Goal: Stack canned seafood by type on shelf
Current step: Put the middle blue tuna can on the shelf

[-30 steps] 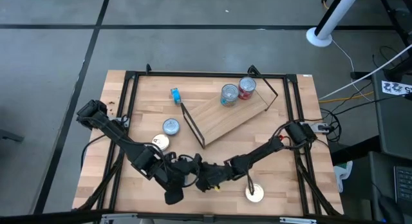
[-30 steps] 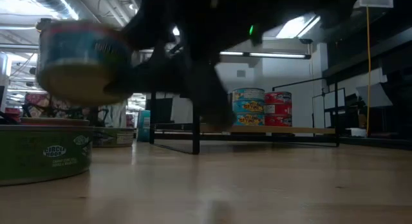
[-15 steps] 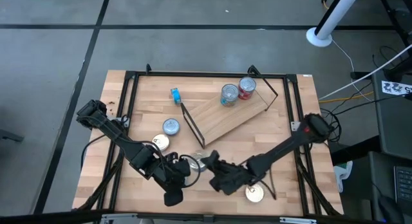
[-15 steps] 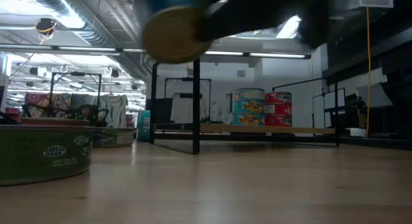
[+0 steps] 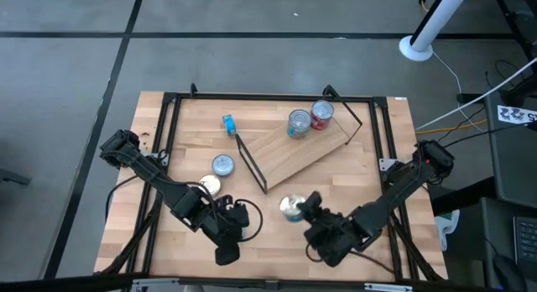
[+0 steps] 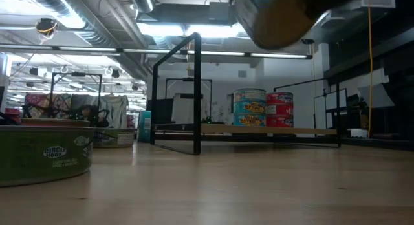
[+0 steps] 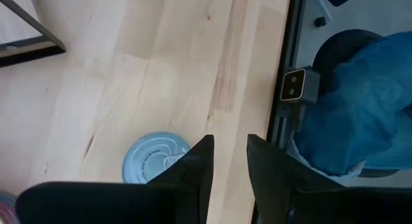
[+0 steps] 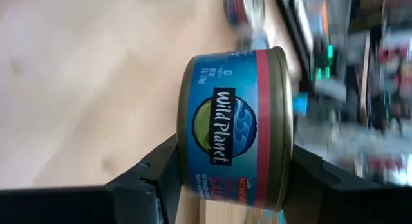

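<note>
Label "Wild Planet" shows only on right gripper's (image 8: 225,179) tin (image 8: 235,124).

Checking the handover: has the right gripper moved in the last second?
Yes. The right gripper, shut on a tin, has swung rightward from the left gripper, nearer the table's right edge.

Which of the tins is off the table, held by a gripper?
The blue Wild Planet tin with the red band, clamped in the right gripper; the others rest on the table or the shelf.
</note>
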You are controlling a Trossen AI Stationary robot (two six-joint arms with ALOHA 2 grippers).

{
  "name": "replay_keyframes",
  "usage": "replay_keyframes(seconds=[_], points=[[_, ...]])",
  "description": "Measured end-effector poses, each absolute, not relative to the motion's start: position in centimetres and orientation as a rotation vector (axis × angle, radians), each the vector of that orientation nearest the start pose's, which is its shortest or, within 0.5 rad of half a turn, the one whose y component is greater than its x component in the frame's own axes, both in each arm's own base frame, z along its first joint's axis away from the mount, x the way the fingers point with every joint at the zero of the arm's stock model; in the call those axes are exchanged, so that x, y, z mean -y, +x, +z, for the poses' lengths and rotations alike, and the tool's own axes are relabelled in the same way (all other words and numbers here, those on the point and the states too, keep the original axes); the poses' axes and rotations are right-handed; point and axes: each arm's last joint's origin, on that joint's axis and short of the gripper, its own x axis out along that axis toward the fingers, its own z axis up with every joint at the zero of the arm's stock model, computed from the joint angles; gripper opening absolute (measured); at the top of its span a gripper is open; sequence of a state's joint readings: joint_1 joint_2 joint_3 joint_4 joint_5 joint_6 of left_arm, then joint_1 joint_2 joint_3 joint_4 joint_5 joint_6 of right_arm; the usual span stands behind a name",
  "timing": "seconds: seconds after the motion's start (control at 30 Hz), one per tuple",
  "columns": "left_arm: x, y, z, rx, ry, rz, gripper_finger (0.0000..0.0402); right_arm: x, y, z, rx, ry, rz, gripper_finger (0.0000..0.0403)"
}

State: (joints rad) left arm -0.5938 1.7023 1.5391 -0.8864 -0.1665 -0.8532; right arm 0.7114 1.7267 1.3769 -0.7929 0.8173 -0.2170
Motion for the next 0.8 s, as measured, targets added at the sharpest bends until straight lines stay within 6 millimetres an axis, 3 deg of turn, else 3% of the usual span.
replay_keyframes(seconds=[0.23,0.37,0.63,0.8], points=[[18.4,30.2,30.1,-1.045,-0.33,0.047,0.0088,-18.2,25.6,23.5,-1.022,-1.014,-0.248,0.0191],[17.8,30.6,30.1,-1.042,-0.291,0.036,0.0088,-16.1,25.7,21.3,-1.049,-1.055,-0.348,0.0191],[16.6,31.3,30.1,-1.037,-0.231,0.026,0.0088,-11.1,28.1,17.2,-1.055,-0.988,-0.457,0.0191],[15.8,31.7,30.1,-1.034,-0.195,0.02,0.0088,-8.6,29.9,16.6,-1.041,-0.927,-0.46,0.0191]])
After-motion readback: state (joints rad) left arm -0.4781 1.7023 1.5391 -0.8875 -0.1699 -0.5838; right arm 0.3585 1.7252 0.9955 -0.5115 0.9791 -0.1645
